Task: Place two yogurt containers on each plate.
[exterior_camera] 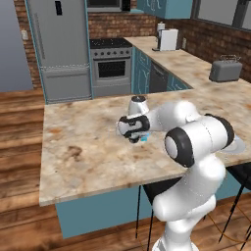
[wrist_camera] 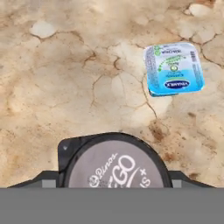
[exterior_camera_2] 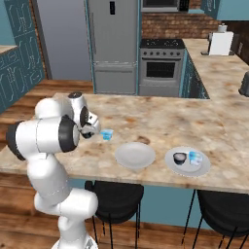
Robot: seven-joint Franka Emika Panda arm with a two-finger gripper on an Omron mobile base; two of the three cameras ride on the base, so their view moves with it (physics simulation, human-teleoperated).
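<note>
From the left base view we see the gripper (exterior_camera: 136, 133) held low over the middle of the counter (exterior_camera: 83, 147), with a light blue yogurt cup (exterior_camera: 144, 138) peeking out just beside it. Part of a plate (exterior_camera: 237, 145) shows at the counter's right side, behind the arm's elbow; we cannot tell its contents from here.

In the right base view we find both plates near the counter's front edge. The nearer plate (exterior_camera_2: 134, 155) holds nothing. The far plate (exterior_camera_2: 187, 162) carries two containers side by side: a dark round cup (exterior_camera_2: 180, 157) and a blue squarish cup (exterior_camera_2: 195, 158). The loose light blue yogurt cup (exterior_camera_2: 107, 134) stands on the bare counter just beside the gripper (exterior_camera_2: 92, 130), behind the bare plate.

The hand view gives us the closest look: a dark round cup with a pale grey printed lid (wrist_camera: 114, 168) sits between the two fingertips, which close on its sides. The light blue yogurt cup (wrist_camera: 174, 68) rests apart from it on the stone, its squarish foil lid printed in white and blue.
</note>
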